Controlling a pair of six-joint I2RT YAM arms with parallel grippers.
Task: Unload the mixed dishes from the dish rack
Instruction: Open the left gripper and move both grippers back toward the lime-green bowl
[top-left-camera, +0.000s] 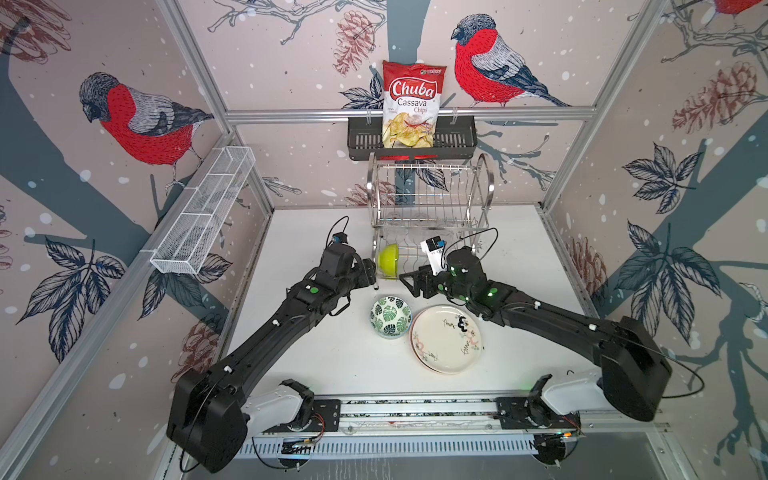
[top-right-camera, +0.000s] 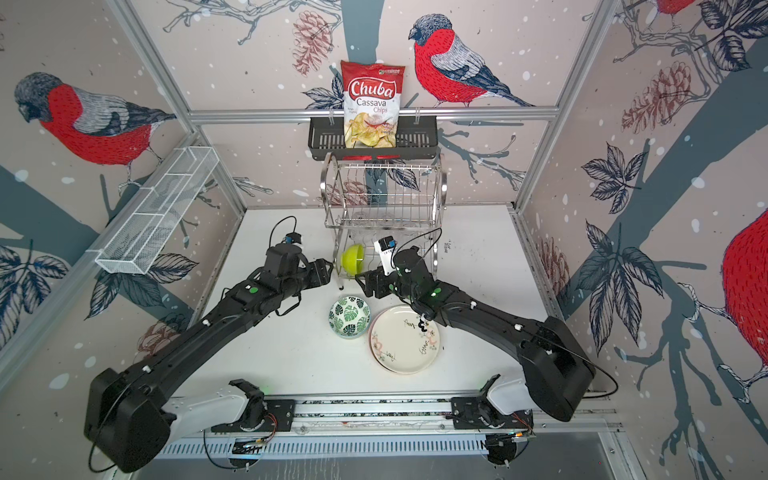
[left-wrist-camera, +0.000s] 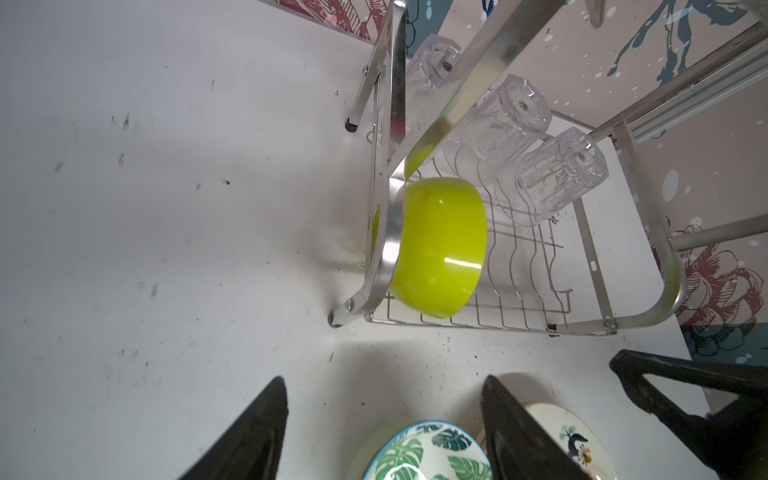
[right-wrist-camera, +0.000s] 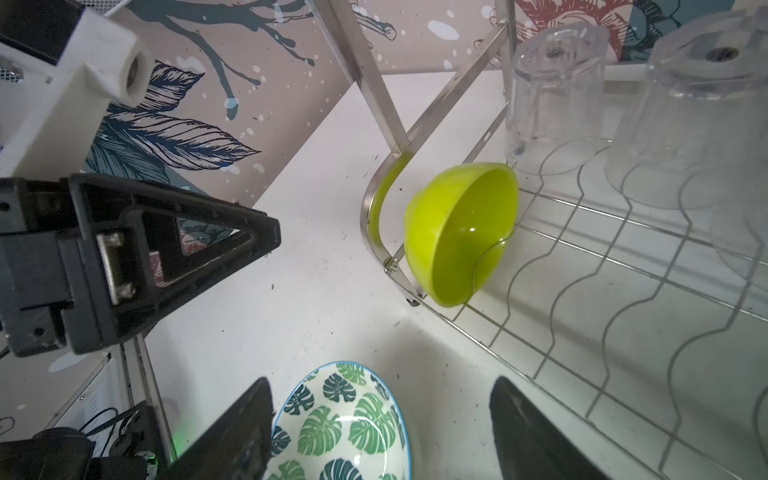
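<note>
The steel dish rack stands at the back of the table. A lime bowl leans on its side at the left end of the lower tier, with three clear tumblers upside down behind it. A leaf-patterned bowl and a cream doodle plate sit on the table in front. My left gripper hovers open just left of the lime bowl, holding nothing. Close by on the bowl's right, my right gripper is open and empty too, above the leaf bowl.
A chips bag stands in a black slotted basket on the back wall, above the rack. A long white wire-mesh tray hangs on the left wall. The two grippers' fingers are close together in front of the rack.
</note>
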